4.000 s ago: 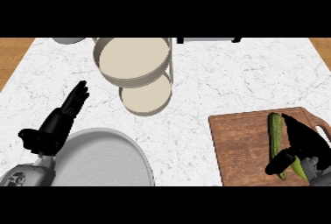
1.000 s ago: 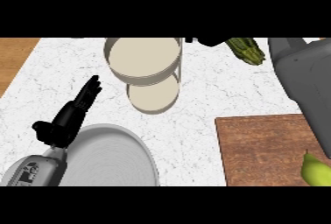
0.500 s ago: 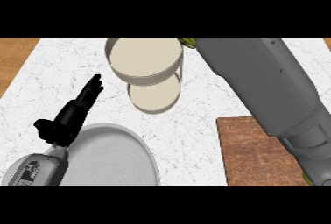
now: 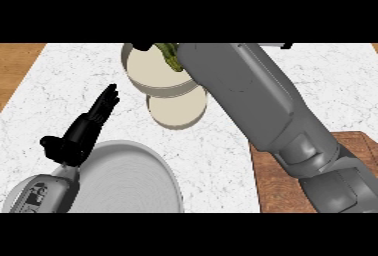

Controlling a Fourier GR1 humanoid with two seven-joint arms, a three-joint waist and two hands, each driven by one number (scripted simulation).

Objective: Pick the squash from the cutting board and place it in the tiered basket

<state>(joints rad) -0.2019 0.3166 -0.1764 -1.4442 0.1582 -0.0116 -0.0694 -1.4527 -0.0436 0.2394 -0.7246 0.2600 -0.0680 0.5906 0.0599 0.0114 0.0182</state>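
Observation:
The green squash (image 4: 172, 56) hangs over the top tier of the tiered basket (image 4: 151, 80), at the end of my right arm. Only a few black fingers of my right hand (image 4: 145, 46) show beside it, curled round the squash; the grey forearm hides the rest. The basket's lower tier (image 4: 176, 111) lies just below in the view. The wooden cutting board (image 4: 267, 185) sits at the lower right, partly covered by my arm. My left hand (image 4: 85, 127) rests open at the left, fingers straight.
A large grey plate (image 4: 129, 182) lies at the lower left, under my left wrist. White marble counter (image 4: 81, 70) surrounds the basket; its left edge meets a wood surface (image 4: 15, 65).
My right arm has swung from the cutting board up and left across the counter, carrying the squash to above the basket's top tier. The left hand has stayed put.

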